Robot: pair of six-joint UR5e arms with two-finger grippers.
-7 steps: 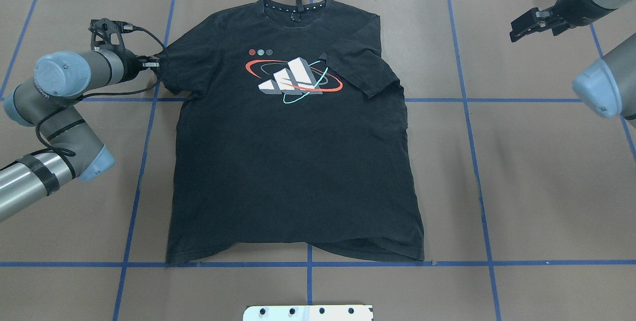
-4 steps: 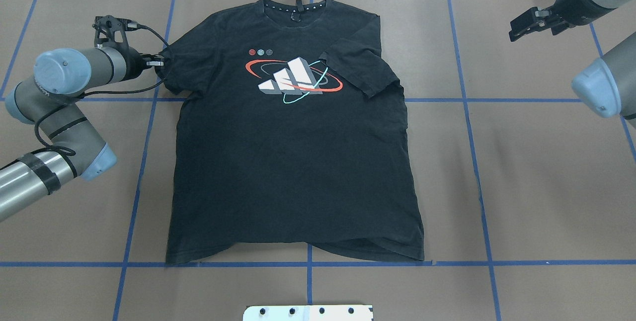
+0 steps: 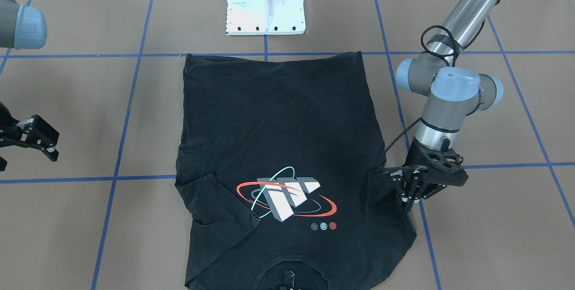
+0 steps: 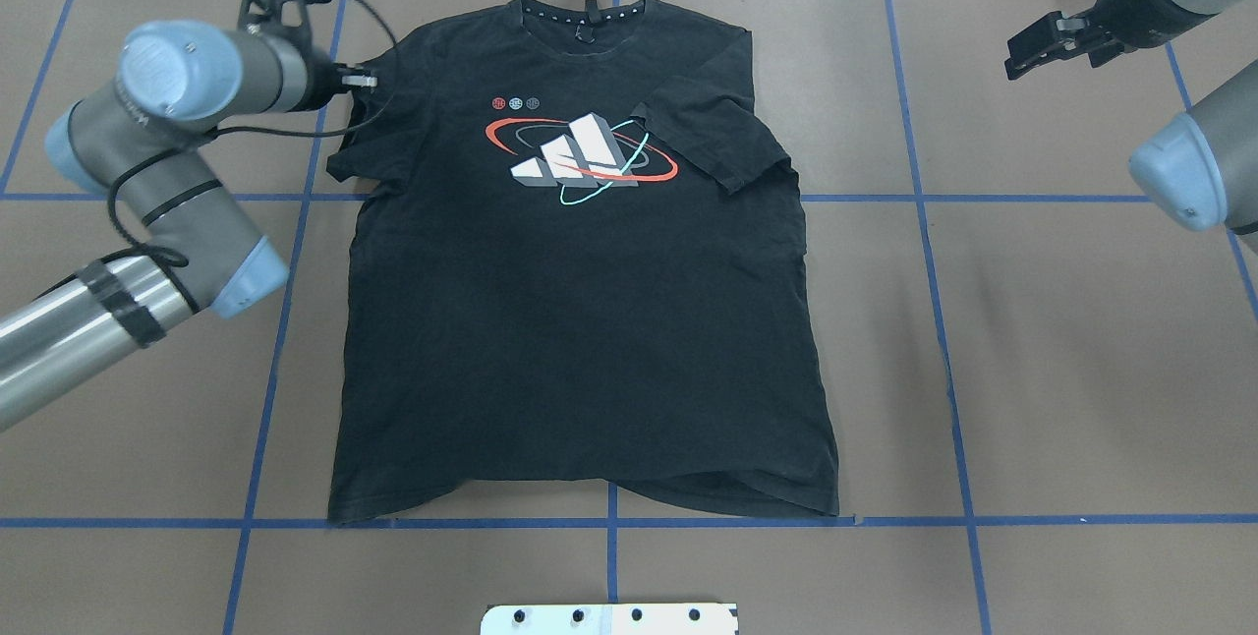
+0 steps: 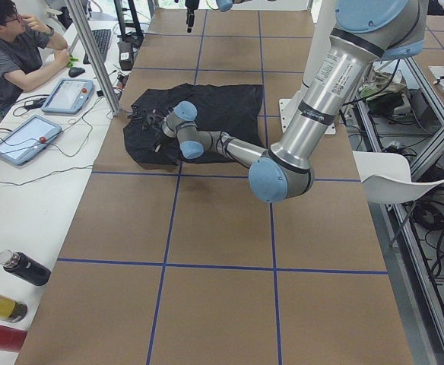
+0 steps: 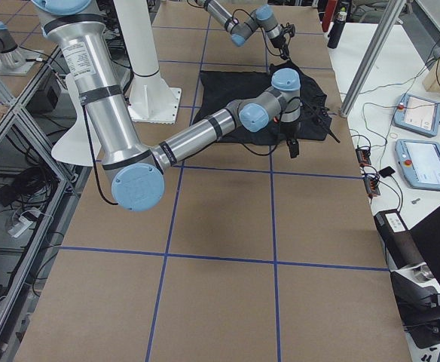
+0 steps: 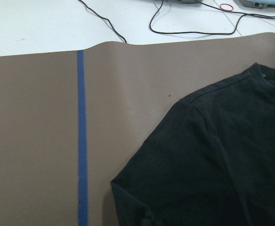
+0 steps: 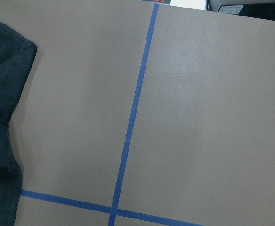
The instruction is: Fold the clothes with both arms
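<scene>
Left end effector pressed together, pinching T-shirt sleeve edge. Right end effector spread, holding nothing, well apart from shirt. T-shirt flat, print up, mid counter.

One T-shirt, two arms, one mounting block

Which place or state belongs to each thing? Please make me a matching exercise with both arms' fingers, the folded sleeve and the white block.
1. left fingers
2. right fingers
3. folded sleeve
4. white mounting block

A. lying on the T-shirt front
B. bolted down past the hem
C. open, above bare table
D. holding the other sleeve's edge

Pairs: 1-D, 2-C, 3-A, 4-B
</scene>
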